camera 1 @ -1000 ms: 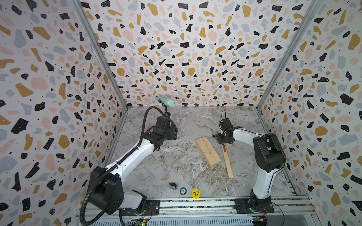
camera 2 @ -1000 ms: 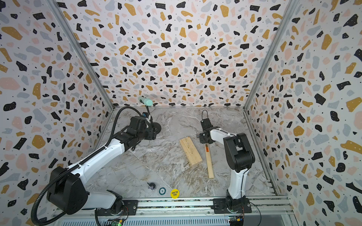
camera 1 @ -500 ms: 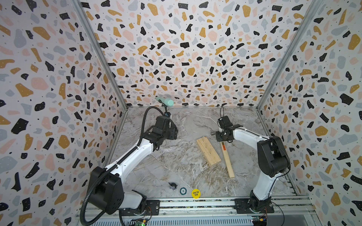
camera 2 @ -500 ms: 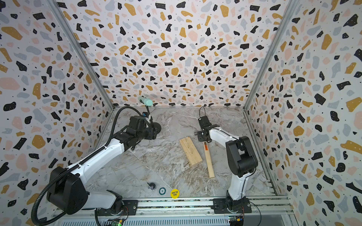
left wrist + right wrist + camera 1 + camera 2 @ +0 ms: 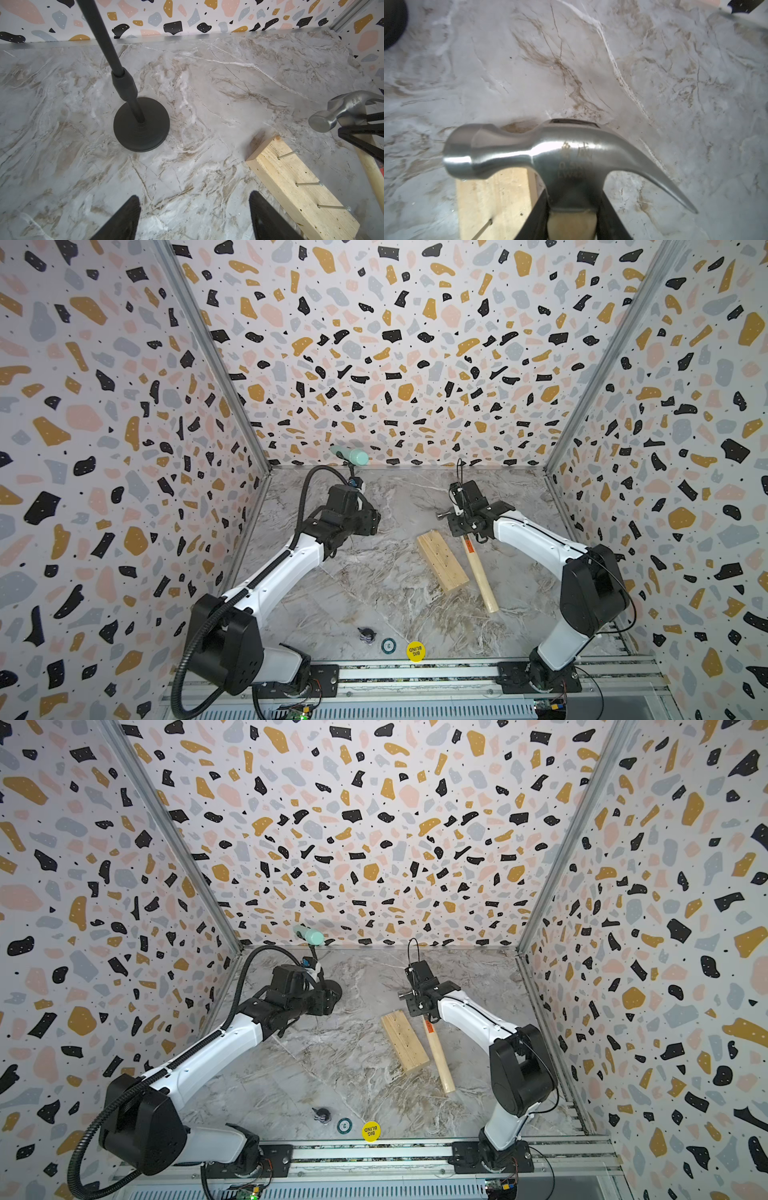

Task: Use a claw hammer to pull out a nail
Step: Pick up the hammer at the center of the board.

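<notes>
The long claw hammer (image 5: 566,153), pale wooden handle under a silver steel head, should feel rigid and top-heavy, its polished steel slick; the right tool (image 5: 572,207) is clamped on the wood just below the head, a steady hold but probably poor leverage. It is held up near the pale rectangular wood block (image 5: 301,197) on the marbled grey table (image 5: 207,83), where a thin grey metal nail (image 5: 287,154) and two more protrude. The left tool (image 5: 193,195) hangs released and empty, and the black round-based stand (image 5: 141,124) is well apart

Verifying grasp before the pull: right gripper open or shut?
Shut on the hammer: the right gripper clamps the handle just under the head in its wrist view.
</notes>
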{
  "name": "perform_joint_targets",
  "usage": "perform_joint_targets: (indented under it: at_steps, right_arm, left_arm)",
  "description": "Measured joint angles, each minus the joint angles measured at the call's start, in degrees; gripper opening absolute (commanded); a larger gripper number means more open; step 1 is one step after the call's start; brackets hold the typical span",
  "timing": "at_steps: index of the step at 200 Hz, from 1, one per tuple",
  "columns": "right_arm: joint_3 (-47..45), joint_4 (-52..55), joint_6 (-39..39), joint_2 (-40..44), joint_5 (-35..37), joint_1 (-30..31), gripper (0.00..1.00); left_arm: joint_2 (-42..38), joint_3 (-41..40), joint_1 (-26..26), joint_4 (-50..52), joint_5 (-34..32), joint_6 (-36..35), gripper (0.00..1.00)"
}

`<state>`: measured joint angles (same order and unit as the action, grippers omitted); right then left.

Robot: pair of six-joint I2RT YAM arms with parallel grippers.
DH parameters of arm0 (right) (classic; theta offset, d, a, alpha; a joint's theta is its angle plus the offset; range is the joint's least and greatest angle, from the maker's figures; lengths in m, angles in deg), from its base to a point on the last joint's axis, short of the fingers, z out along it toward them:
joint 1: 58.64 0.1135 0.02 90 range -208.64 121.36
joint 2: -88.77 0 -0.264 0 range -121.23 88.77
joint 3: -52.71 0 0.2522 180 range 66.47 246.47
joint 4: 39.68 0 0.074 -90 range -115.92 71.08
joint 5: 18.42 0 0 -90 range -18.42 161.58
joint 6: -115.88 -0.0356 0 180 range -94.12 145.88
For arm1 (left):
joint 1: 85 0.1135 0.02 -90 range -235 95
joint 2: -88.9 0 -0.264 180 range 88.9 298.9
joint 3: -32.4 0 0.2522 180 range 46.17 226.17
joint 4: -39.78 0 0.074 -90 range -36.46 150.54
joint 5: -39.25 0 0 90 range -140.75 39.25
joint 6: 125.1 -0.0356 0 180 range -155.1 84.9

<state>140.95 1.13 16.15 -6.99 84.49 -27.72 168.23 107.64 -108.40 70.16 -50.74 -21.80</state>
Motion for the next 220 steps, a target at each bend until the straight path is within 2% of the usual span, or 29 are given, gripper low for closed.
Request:
perform_joint_targets:
  at_steps: [45,133,167,220]
  right_arm:
    - [1.0,0.0,3.7,4.4,1.6,5.0,0.0]
    - [-1.9,-5.3,10.7,11.7,1.1,15.6,0.0]
    - [-1.9,-6.0,11.8,11.7,0.6,16.6,0.0]
    - [-2.2,-6.1,12.7,11.7,0.1,16.9,0.0]
  left_arm:
    - [0.0,-0.4,0.3,-1.7,4.8,0.8,0.79]
    - [0.0,-1.7,0.9,-7.2,20.0,3.5,0.8]
    - [0.0,-2.3,0.9,-9.8,24.9,5.0,0.81]
    - [-1.0,-3.0,0.9,-12.9,28.7,6.8,0.81]
